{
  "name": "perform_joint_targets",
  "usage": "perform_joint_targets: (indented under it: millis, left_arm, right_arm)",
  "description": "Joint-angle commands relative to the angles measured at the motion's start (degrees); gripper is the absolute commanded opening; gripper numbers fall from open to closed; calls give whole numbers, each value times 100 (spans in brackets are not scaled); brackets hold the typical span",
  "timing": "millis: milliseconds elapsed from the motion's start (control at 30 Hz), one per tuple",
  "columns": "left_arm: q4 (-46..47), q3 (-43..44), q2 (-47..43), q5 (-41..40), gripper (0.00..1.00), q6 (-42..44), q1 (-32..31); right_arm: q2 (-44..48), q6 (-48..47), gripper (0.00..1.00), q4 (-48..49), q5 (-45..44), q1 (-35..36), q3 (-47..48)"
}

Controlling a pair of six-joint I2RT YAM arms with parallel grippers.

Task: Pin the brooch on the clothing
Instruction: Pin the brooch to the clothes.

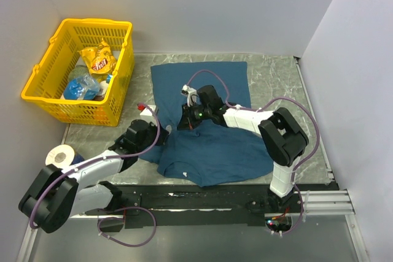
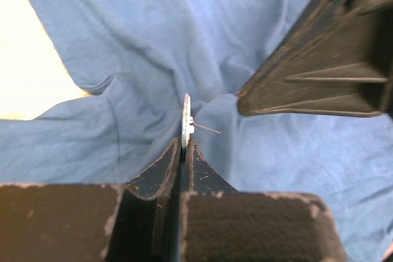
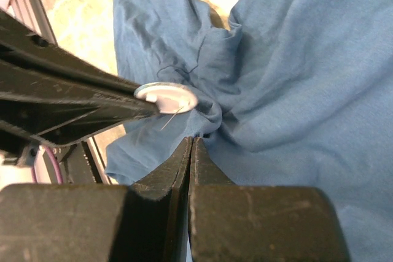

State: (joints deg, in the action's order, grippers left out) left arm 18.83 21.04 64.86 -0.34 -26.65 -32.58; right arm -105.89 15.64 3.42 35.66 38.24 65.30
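Left gripper [image 2: 185, 145], seen from its own wrist, is pressed together on the brooch [image 2: 186, 118]. The disc stands edge-on just past the fingertips, its flat faces turned left and right. A thin pin [image 2: 206, 129] juts from the right face toward the right gripper [image 2: 245, 97], whose dark tip sits close by on that side. Creases of the T-shirt [image 2: 245, 16] run in toward that tip. The pin's point looks near the cloth but not yet in it.

From the right wrist, the right gripper's fingers meet with no gap. Their tips sit in a bunched fold of the T-shirt, which they appear to pinch and lift. The brooch lies just beyond and a little left of those tips, its broad face toward the camera. The left gripper's fingers hold it, coming in flat from the left. The pin slants down toward the raised fold.

From above, the two grippers meet at the left edge of the T-shirt. The left forearm lies low, reaching up and to the right. The right arm folds over the cloth and reaches left. The brooch shows here as a small pale disc at the left gripper's fingertips. The left arm carries the brooch, so the coming push is likely its own: a short slide of the pin sideways into the fold.
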Motion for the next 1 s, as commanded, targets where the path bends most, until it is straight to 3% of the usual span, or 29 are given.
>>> perform_joint_targets:
  millis: [0,400,800,967]
  left_arm:
    - [-28,260,35,-265,1,117,15]
    - [147,463,369,-10,1,108,6]
    - [753,340,317,719,1,-252,6]
    - [859,147,63,658,1,-323,15]
  right_arm:
    - [375,71,0,326,231,-45,-17]
    - [306,106,0,300,336,-45,53]
    - [165,150,0,379,302,-44,9]
    - [209,132,0,361,204,-88,-35]
